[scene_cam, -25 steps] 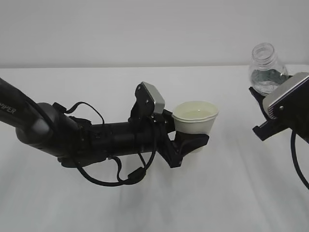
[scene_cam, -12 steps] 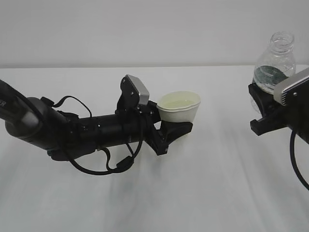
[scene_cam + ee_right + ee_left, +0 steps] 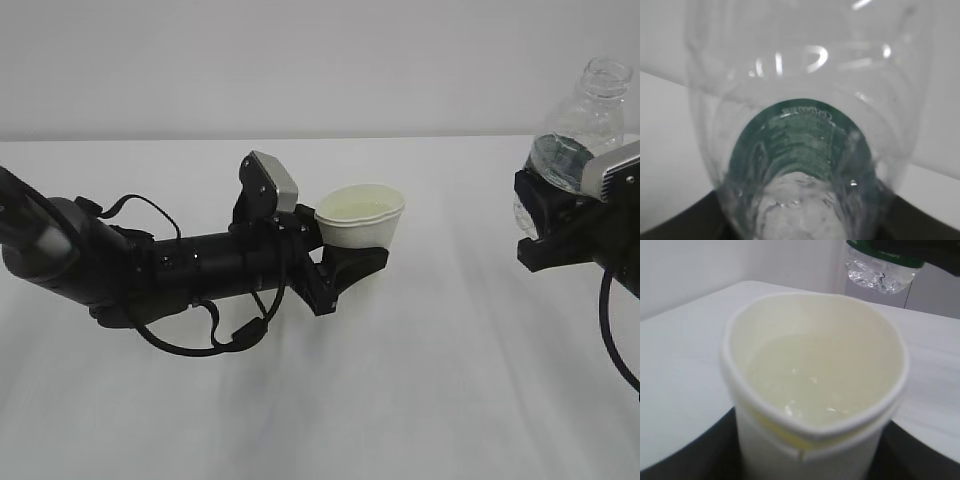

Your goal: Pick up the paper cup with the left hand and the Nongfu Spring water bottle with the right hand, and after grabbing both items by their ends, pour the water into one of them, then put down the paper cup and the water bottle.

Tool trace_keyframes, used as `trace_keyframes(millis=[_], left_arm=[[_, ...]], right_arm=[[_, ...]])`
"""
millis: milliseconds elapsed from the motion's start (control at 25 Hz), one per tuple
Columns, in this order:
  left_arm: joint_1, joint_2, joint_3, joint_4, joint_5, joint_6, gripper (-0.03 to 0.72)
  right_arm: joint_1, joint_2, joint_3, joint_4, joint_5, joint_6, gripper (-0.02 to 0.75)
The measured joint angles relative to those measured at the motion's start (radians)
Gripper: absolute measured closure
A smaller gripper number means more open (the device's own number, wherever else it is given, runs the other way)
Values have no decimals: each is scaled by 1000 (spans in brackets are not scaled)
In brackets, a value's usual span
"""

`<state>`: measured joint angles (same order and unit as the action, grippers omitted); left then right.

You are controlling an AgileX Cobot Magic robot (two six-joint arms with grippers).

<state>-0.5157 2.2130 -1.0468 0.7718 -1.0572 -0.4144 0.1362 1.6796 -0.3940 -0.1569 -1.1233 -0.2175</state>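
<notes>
Now left gripper (image 3: pixel 350 262) clamps paper cup (image 3: pixel 360 215) upright, water (image 3: pixel 810 385) level; right gripper (image 3: pixel 550 225) grips Nongfu Spring water bottle (image 3: pixel 585 125) upright, far right, above worktop (image 3: pixel 450 380).

You have a plain white, smooth table (image 3: pixel 420 400) running from the near edge to the far pale wall (image 3: pixel 300 60); only soft grey shadows lie on it.

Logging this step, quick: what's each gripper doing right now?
Left gripper: closed on the paper cup.
Right gripper: closed on the water bottle.
</notes>
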Motion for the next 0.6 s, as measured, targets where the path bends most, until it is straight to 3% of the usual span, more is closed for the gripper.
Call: trace_keyframes(millis=[600], left_arm=[[47, 0, 0, 22, 0, 0, 251]], right_arm=[[0, 193, -121, 3, 0, 150, 372]])
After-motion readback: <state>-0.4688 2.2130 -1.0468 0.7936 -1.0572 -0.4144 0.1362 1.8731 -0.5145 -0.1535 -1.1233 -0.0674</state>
